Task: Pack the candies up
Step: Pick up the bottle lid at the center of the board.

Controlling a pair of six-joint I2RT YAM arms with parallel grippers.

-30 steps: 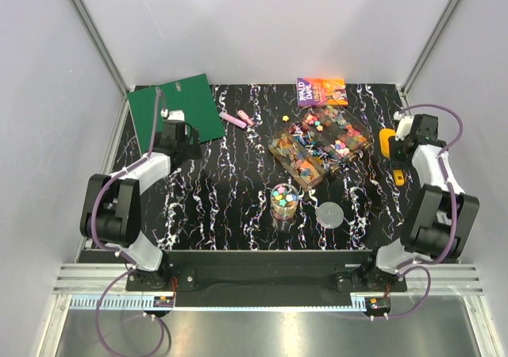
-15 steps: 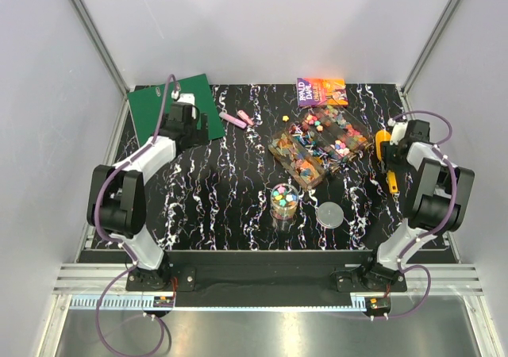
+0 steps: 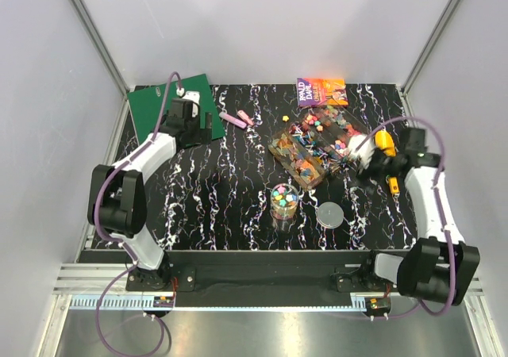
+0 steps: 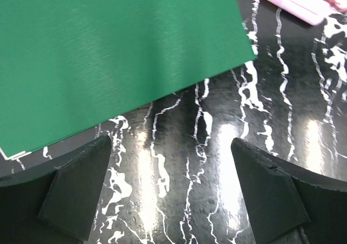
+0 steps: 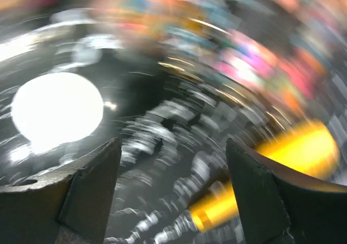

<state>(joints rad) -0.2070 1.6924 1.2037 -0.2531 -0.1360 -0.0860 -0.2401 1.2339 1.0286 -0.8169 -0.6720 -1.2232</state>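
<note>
Candies (image 3: 319, 144) in many colours fill a clear compartment tray (image 3: 279, 152) at the table's middle right. More candies sit in a small clear jar (image 3: 284, 201) in front of it, with its white lid (image 3: 330, 214) lying beside it. One loose candy (image 3: 284, 119) lies behind the tray. My right gripper (image 3: 361, 166) hangs open at the tray's right end, empty. The yellow scoop (image 3: 386, 144) lies on the table just right of it. In the blurred right wrist view the scoop (image 5: 295, 152) passes by the right finger. My left gripper (image 3: 194, 128) is open and empty at the green board's edge.
A green board (image 3: 175, 107) lies at the back left, also filling the top of the left wrist view (image 4: 108, 54). Two pink highlighters (image 3: 232, 120) lie right of it. A book (image 3: 321, 92) lies at the back. The lid (image 5: 57, 111) shows as a white disc.
My right gripper has opened, let go of the yellow scoop and swung left toward the tray. The left gripper has moved back to the green board's edge, still open.
</note>
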